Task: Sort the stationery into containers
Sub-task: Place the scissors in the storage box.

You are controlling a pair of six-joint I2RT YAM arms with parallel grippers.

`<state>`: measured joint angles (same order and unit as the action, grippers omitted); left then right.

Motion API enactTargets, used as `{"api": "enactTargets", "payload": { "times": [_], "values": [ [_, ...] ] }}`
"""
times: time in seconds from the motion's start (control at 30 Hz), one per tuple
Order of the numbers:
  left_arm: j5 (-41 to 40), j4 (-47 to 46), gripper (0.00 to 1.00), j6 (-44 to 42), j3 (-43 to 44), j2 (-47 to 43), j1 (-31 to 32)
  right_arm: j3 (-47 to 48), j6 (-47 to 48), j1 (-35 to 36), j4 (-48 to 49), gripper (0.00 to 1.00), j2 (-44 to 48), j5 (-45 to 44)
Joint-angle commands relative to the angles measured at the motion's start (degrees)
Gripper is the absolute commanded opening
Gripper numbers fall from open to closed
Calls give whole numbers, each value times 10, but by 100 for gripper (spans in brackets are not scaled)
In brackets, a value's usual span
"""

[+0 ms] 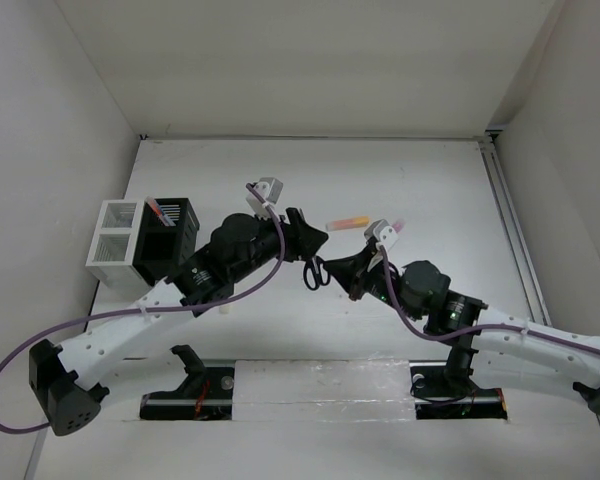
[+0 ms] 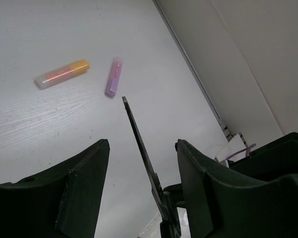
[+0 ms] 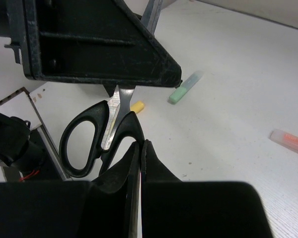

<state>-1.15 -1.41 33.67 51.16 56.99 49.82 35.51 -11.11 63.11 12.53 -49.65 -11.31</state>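
The black-handled scissors [image 1: 315, 272] hang off the table between my two grippers. My right gripper [image 3: 140, 143] is shut, its tips pinched on the rim of one handle loop of the scissors [image 3: 84, 141]. My left gripper [image 2: 143, 144] is open. The scissors blade [image 2: 139, 139] runs edge-on between its fingers, nearer the right finger, and touches neither. An orange highlighter [image 2: 62, 74] and a purple highlighter [image 2: 113, 77] lie on the table beyond. The white container [image 1: 115, 245] and the black container [image 1: 170, 240] stand together at the left, with pens in the black one.
A green highlighter [image 3: 185, 89] and a yellow one [image 3: 136, 106] lie on the table under the left gripper. The orange highlighter [image 3: 290, 141] lies near the middle of the table. White walls enclose the table, with a rail [image 1: 510, 230] along its right edge.
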Motion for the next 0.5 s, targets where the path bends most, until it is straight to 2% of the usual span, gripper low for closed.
{"api": "enactTargets", "payload": {
  "times": [0.0,0.1,0.3,0.4,0.47],
  "values": [
    [-13,-9,53,-15,39,-21,-1,2,7,5,50,0,-7,9],
    [-18,-3,55,-22,46,-21,-1,2,7,5,50,0,-7,15],
    [-24,4,43,-22,51,-26,-1,2,7,5,50,0,-1,15],
    [-24,4,42,-22,51,-26,-1,2,7,5,50,0,4,15],
    [-18,4,35,-22,46,-26,-1,2,7,5,50,0,4,9]
  ]
}}
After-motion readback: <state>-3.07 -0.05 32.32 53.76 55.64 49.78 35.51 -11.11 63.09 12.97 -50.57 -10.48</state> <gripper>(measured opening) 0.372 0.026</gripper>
